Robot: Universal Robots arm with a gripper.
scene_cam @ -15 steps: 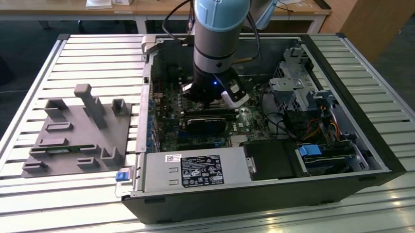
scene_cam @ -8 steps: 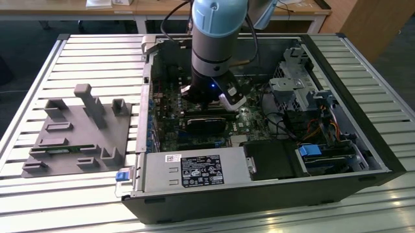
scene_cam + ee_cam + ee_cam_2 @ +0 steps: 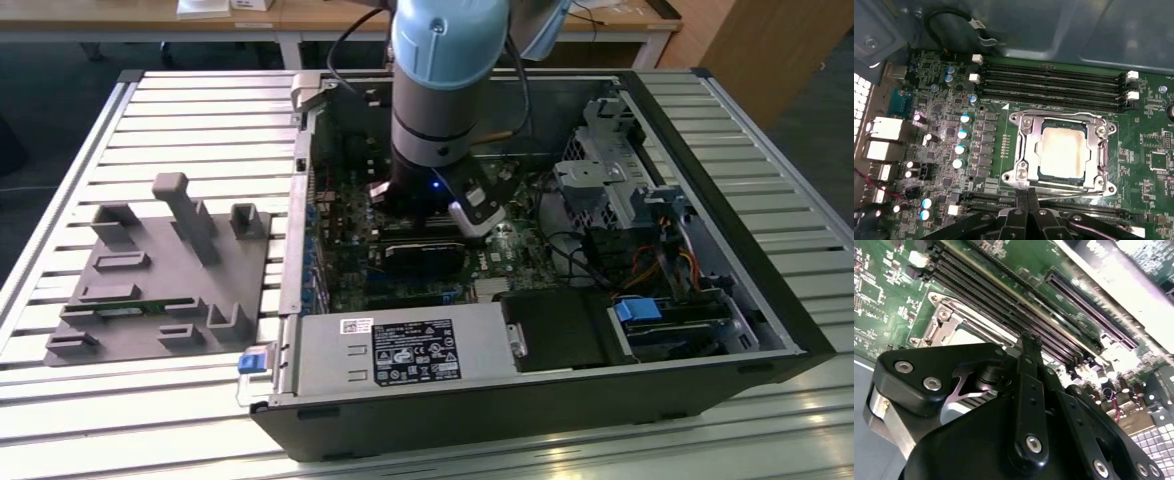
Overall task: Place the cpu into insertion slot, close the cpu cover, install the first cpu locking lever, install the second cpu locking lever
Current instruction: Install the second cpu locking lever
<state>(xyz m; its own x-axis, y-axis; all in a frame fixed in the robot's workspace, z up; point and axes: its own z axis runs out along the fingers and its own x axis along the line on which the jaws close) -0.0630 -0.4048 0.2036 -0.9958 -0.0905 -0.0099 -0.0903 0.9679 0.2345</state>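
The cpu (image 3: 1061,150), a pale silver square, lies in the insertion slot (image 3: 1010,175) on the green motherboard. The cpu cover (image 3: 1026,145), a silver frame, lies flat around it with the chip showing through its window. A thin metal locking lever (image 3: 1074,189) runs along the socket edge nearest my fingers. In the first wrist view my gripper (image 3: 1026,195) is shut, its black tips together right at that lever's end. In the second wrist view the gripper (image 3: 1028,340) stands just beside the cover (image 3: 946,320). In the exterior view the arm (image 3: 434,100) reaches down into the open case.
Long black memory slots (image 3: 1054,80) run beside the socket, and capacitors (image 3: 961,135) stand on its other side. A grey power supply (image 3: 400,350) and a drive cage (image 3: 614,170) border the board. A grey fixture (image 3: 160,270) lies at the exterior view's left.
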